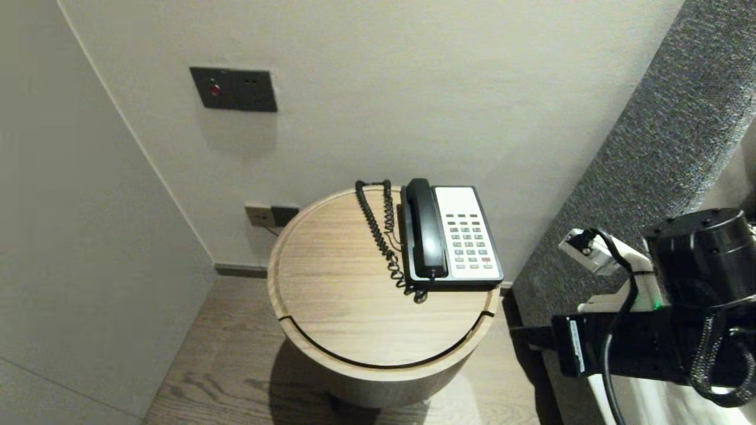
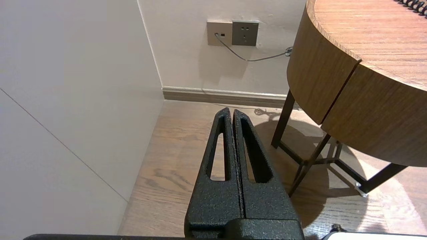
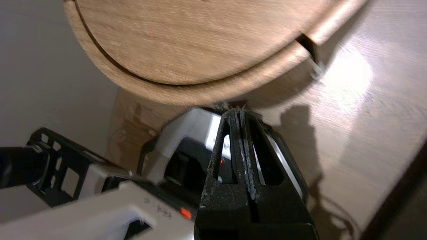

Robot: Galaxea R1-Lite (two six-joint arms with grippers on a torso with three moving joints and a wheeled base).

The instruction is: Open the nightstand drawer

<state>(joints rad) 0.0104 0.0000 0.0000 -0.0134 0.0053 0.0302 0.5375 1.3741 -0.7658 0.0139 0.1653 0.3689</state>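
A telephone [image 1: 466, 236] with a white keypad stands at the back right of a round wooden side table [image 1: 336, 295]. Its black handset [image 1: 426, 227] rests in the cradle, and the coiled cord [image 1: 381, 230] lies to its left. My right gripper [image 1: 522, 337] is shut and empty. It hangs low at the table's right, just off the rim [image 3: 186, 93], with my own white and black body [image 3: 173, 140] under its tips [image 3: 237, 111]. My left gripper [image 2: 231, 111] is shut, holds nothing, and is parked low over the floor, left of the table [image 2: 367, 66].
A grey padded panel [image 1: 649, 147] rises on the right, close to the right arm. A side wall [image 1: 71, 236] closes the left. Wall sockets [image 2: 233, 32] with a plugged cable sit behind the table, and a switch panel [image 1: 233, 88] higher up. Dark table legs [image 2: 310, 160] stand on wood floor.
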